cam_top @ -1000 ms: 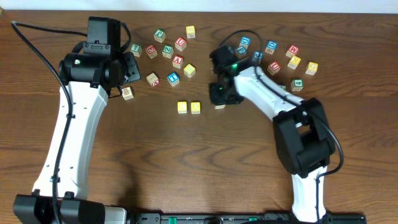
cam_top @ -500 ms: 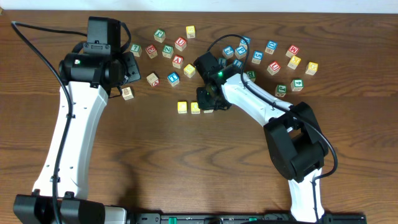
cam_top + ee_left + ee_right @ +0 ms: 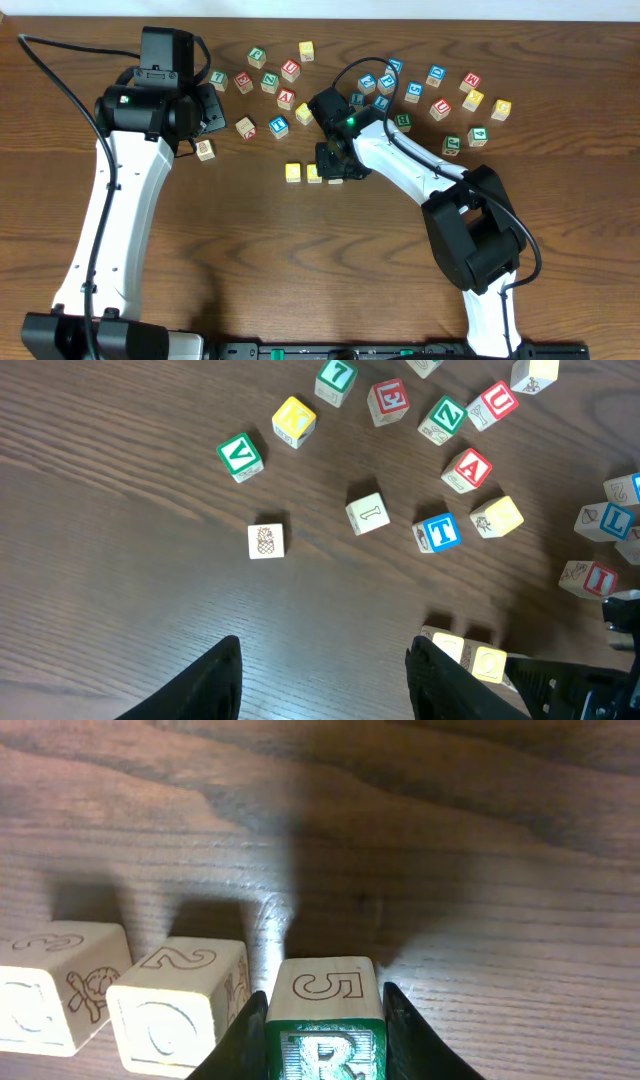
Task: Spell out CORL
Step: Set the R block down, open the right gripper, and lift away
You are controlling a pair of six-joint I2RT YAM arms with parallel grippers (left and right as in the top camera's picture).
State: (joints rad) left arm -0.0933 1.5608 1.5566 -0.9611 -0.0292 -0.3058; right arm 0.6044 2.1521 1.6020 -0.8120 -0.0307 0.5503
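Right gripper [image 3: 325, 1030] pinches R cube [image 3: 322, 988] by opposite side faces, mid-table, just right of the yellow cubes [image 3: 293, 172]. Judged light, rigid wood with smooth faces, so flat sides suit gripping. Left gripper [image 3: 325, 680] spread, empty.

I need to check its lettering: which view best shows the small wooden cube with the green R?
Right wrist: the green-R wooden cube is close up, R readable, held in the right gripper. Overhead, that gripper covers it. Left wrist shows only the arm there.
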